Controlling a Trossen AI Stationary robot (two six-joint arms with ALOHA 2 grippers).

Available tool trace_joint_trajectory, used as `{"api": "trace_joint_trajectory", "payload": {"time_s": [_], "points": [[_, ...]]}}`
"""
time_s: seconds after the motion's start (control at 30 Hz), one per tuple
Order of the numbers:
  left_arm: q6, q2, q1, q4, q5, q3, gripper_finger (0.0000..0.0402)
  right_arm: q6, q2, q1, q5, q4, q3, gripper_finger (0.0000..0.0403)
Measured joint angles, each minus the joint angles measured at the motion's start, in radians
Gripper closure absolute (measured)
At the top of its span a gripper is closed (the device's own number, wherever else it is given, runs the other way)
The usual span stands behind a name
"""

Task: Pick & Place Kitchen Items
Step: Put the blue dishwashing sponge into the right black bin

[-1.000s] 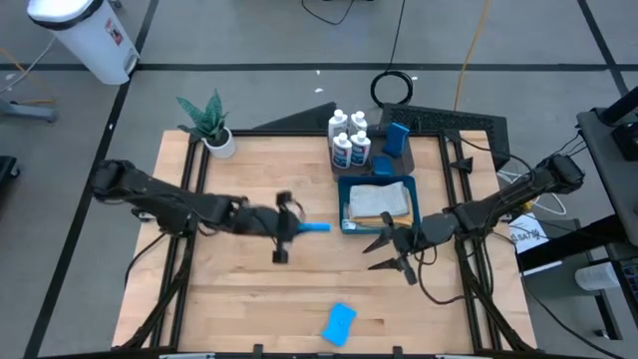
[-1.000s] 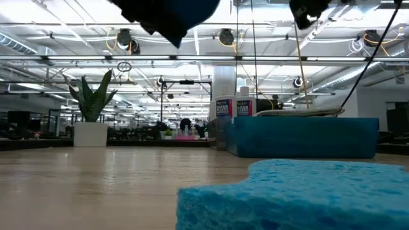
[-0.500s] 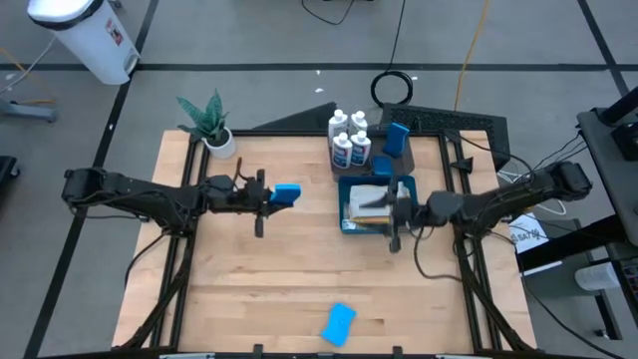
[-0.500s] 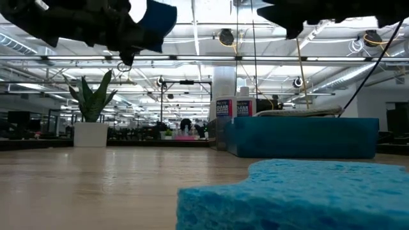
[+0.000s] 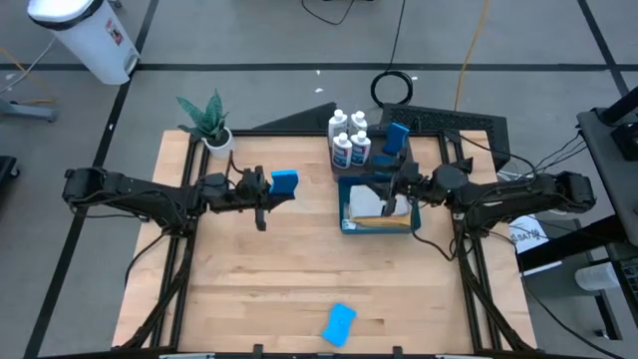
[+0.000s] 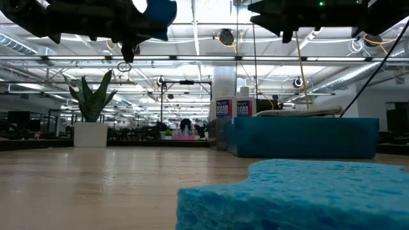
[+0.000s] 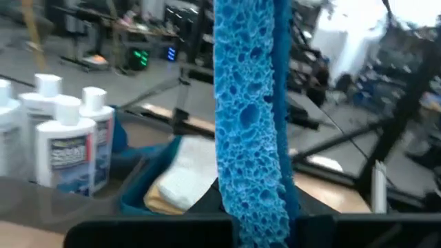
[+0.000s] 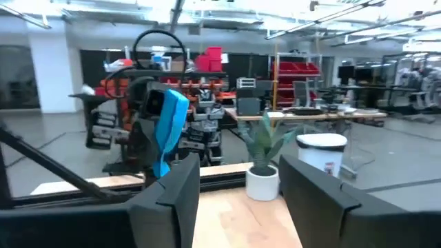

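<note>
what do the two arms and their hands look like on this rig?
Both are slim, dark, jointed arms with loose black cables alongside. The left hand and the right hand are the same black, two-fingered type. In the right wrist view its fingers are flat, blocky dark plates. No markings visible.

near sponge (image 6: 300,195) cropped in low view, bottle (image 7: 69,148) labels blurred

Large open robotics lab or workshop: exposed ceiling trusses (image 6: 192,61), red parts bins (image 8: 293,72), desks, wooden bench (image 5: 249,279).
</note>
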Motion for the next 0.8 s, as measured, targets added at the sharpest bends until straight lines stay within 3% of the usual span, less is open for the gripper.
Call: {"api": "trace_joint_trajectory", "payload": {"time_s": [0.17, 0.37, 0.57, 0.8], "points": [[-0.082, 0.0, 0.0, 0.0, -0.132, 0.0, 0.0391, -0.017, -0.008, -0.006, -0.001, -0.054, 0.001, 0.0232], [-0.153, 0.0, 0.0, -0.004, -0.239, 0.0, 0.0392, -0.023, -0.011, -0.005, -0.077, -0.168, 0.0, 0.0232], [-0.191, 0.0, 0.001, -0.01, -0.252, 0.0, 0.0394, 0.053, -0.012, 0.0, -0.153, -0.293, 0.0, 0.0232], [-0.224, 0.045, -0.001, -0.003, -0.302, 0.0, 0.0394, 0.057, -0.023, 0.041, -0.157, -0.378, 0.0, 0.0232]]}}
